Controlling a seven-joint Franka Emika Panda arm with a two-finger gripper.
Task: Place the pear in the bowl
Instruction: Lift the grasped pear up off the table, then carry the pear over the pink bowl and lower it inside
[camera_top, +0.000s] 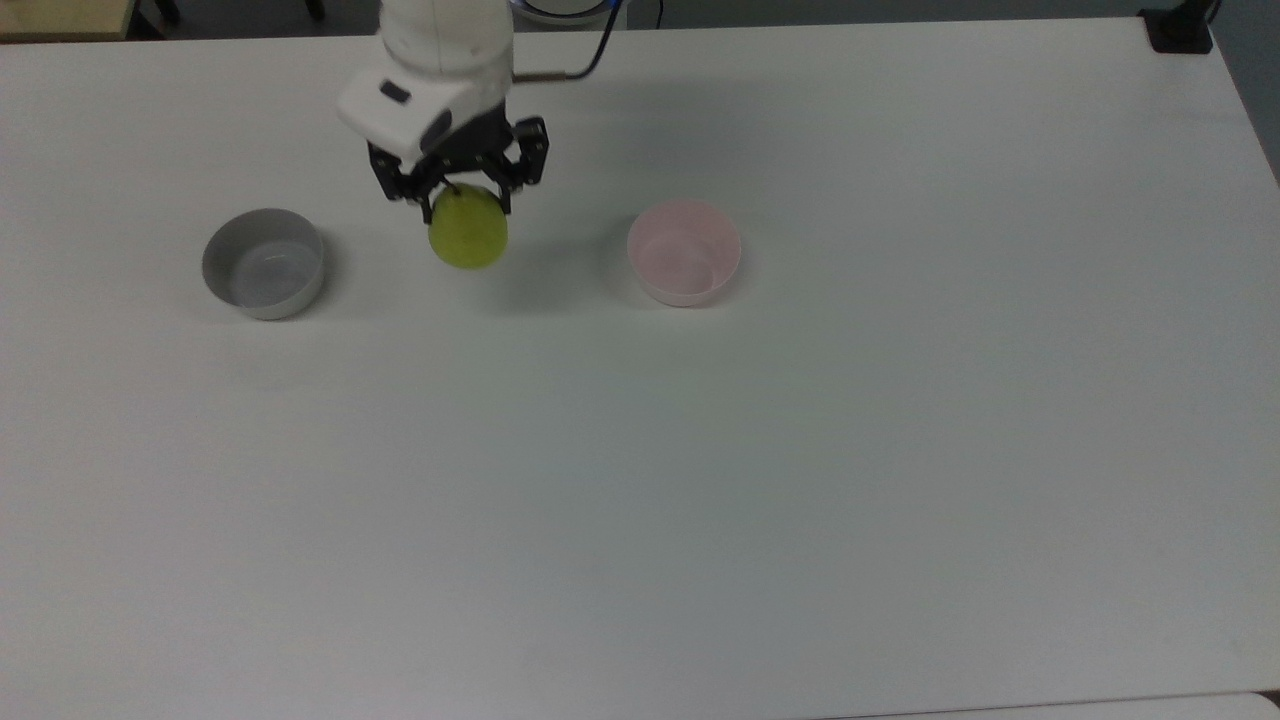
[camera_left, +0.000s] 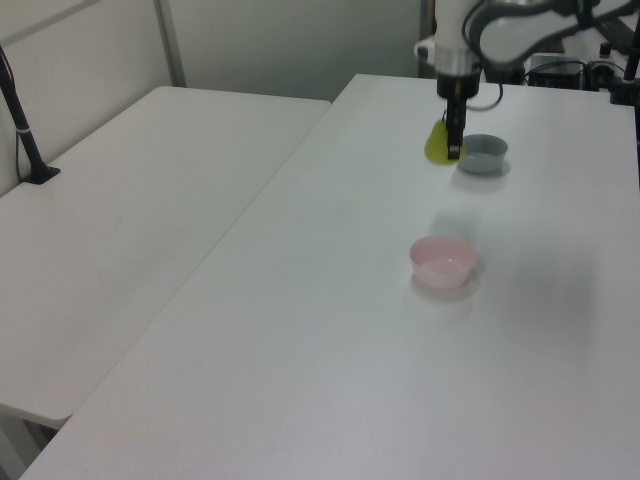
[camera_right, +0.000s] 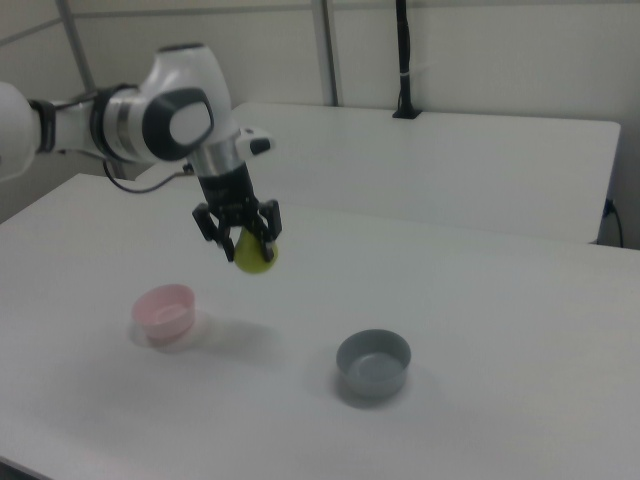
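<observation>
Your fingers (camera_top: 462, 197) (camera_left: 452, 148) (camera_right: 243, 236) are clamped on the wide lower part of the small yellow-green smooth-skinned pear (camera_top: 468, 231) (camera_left: 437, 144) (camera_right: 254, 256), which hangs clear above the white surface (camera_top: 700, 480). The small round pale pink plastic bowl (camera_top: 684, 252) (camera_left: 442, 262) (camera_right: 164, 312) sits well off to the top view's right of the fingers, empty. The grey round bowl (camera_top: 264, 263) (camera_left: 482, 153) (camera_right: 373, 363) sits on the other side of the fingers, to the top view's left.
</observation>
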